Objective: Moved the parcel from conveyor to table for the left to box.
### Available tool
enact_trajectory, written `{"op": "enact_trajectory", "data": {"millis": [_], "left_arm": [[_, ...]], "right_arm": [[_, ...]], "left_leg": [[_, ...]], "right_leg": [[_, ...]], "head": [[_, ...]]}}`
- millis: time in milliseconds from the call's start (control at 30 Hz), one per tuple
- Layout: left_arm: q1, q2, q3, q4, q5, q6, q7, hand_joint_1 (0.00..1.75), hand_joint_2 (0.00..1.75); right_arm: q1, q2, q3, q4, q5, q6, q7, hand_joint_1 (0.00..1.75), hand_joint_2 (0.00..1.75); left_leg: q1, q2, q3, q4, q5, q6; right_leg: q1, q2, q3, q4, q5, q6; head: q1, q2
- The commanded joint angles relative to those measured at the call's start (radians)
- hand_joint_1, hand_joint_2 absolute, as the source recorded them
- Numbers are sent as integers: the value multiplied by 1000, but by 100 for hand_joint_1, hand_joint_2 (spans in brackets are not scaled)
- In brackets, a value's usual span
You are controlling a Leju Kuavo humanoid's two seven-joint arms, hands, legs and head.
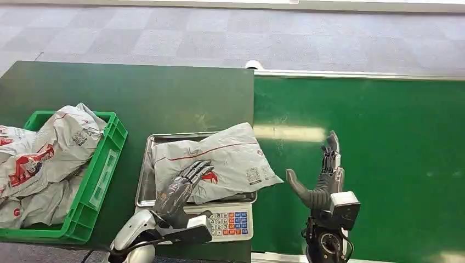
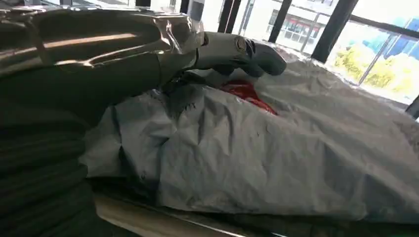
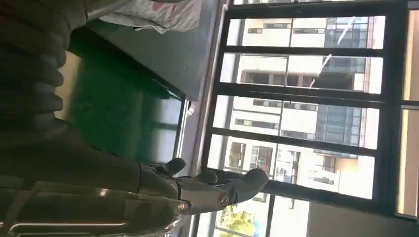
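Note:
A grey plastic parcel point(image 1: 222, 159) with a red line and logo lies on the steel pan of a scale point(image 1: 143, 178), on the dark table beside the conveyor. My left hand point(image 1: 178, 189) rests flat on the parcel's near left part, fingers stretched out over the red logo. The left wrist view shows the fingertips point(image 2: 247, 49) lying on the crinkled parcel point(image 2: 276, 153). My right hand point(image 1: 323, 178) stands open over the green conveyor belt point(image 1: 384, 164), just right of the parcel, fingers pointing away, holding nothing. The right hand point(image 3: 207, 190) appears empty in its wrist view too.
A green crate point(image 1: 104, 164) at the left of the table holds several grey parcels point(image 1: 49, 153). The scale's keypad point(image 1: 230, 222) faces me at the table's front edge. The conveyor's steel rim point(image 1: 356, 75) runs along the far side.

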Motion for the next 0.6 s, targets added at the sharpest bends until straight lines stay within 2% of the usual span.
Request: {"op": "enact_trajectory", "data": {"millis": [33, 267, 400, 600], "left_arm": [[-28, -21, 42, 150, -19, -64, 44, 0, 175], [-43, -26, 70, 160, -30, -35, 76, 0, 175], [-46, -42, 110, 159, -39, 58, 110, 0, 175], [-36, -58, 138, 144, -12, 162, 77, 0, 175]], "right_arm": [[1, 12, -38, -6, 10, 10, 12, 0, 175], [14, 15, -42, -24, 13, 10, 15, 0, 175], [24, 20, -49, -37, 15, 9, 18, 0, 175], [19, 17, -40, -28, 16, 10, 21, 0, 175]], "left_leg": [[-1, -1, 2, -2, 1, 2], [-1, -1, 4, -2, 1, 2], [-2, -1, 4, -3, 2, 3], [-1, 0, 4, -2, 1, 3]], "right_leg": [[-1, -2, 2, -1, 0, -1], [0, -2, 4, -1, 0, -1], [-1, -2, 4, -2, 1, -2], [0, -2, 3, -1, 1, -2]], "head": [[0, 0], [0, 0], [0, 0], [0, 0]]}}
